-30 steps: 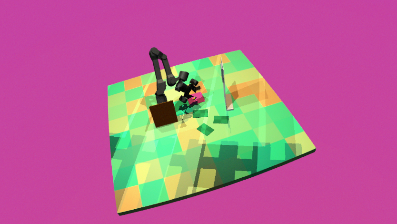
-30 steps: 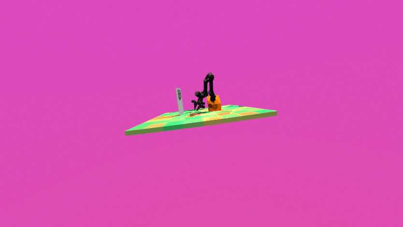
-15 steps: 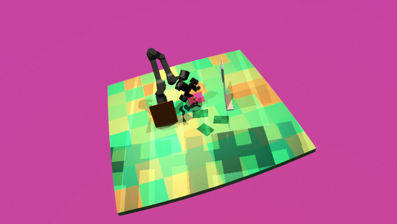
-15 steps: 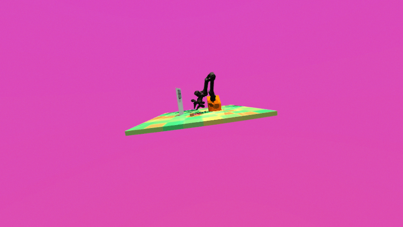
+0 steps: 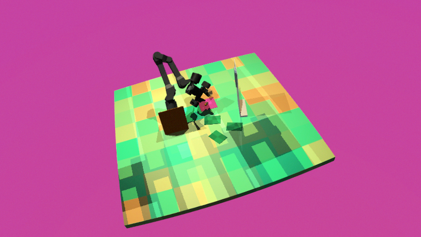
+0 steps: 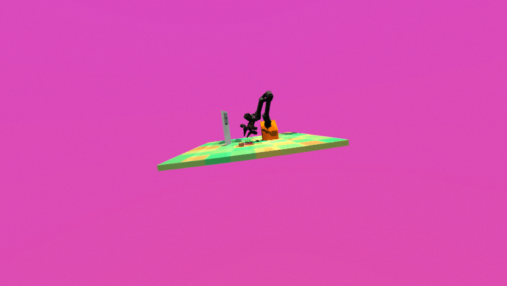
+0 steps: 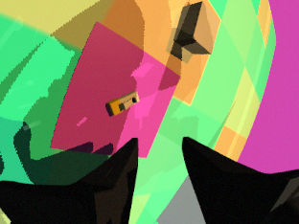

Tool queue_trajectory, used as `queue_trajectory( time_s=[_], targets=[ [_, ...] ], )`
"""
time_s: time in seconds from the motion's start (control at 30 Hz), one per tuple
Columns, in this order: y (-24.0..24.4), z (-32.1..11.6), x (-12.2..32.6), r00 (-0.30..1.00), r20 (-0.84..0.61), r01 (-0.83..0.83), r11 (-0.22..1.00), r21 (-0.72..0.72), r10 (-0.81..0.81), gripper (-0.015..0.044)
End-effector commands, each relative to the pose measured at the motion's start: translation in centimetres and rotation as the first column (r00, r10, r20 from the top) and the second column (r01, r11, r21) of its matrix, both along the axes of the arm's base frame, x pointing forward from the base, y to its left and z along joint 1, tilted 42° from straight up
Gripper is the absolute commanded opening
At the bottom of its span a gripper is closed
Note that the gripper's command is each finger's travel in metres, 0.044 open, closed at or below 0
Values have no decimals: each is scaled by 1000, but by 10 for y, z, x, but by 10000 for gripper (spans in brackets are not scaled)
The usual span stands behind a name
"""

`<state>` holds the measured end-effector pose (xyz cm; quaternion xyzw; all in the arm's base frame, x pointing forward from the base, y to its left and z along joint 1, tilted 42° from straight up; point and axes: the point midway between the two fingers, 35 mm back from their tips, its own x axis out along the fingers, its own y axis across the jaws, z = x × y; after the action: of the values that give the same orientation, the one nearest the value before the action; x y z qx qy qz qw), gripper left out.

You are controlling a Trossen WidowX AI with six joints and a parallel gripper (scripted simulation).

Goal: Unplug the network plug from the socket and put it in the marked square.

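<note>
The small yellow-and-tan plug (image 5: 206, 103) (image 7: 122, 103) lies on the pink marked square (image 5: 213, 103) (image 7: 79, 100), near its middle and inside its edges. My gripper (image 6: 246, 136) (image 7: 160, 143) is open, its fingertips apart with nothing between them. It hangs above the table near the square's edge, and in the wrist view the plug is beyond and left of the fingertips. The plug and fingers appear apart. The upright panel (image 5: 237, 91) (image 6: 227, 134) carries a dark socket (image 6: 225, 118) high on its face. The plug's tab is too small to tell.
A small brownish block (image 6: 241, 144) (image 7: 191, 30) stands just beyond the pink square. Several green rectangular pieces (image 5: 212, 120) (image 5: 234, 126) (image 5: 217, 137) are between the arm's base and the panel. The base box (image 5: 173, 120) (image 6: 269, 134) is beside the arm's lower end.
</note>
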<state>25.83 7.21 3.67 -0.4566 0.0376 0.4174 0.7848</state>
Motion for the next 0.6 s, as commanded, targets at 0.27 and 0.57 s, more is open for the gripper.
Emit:
queue_trajectory(
  time_s=[0.27, 0.57],
  targets=[
    [-6, 8, 0, 1000, 8, -5, 1000, -2, 5, 156],
    [-11, 13, -1, 1000, 7, -5, 1000, -2, 5, 156]
  ],
)
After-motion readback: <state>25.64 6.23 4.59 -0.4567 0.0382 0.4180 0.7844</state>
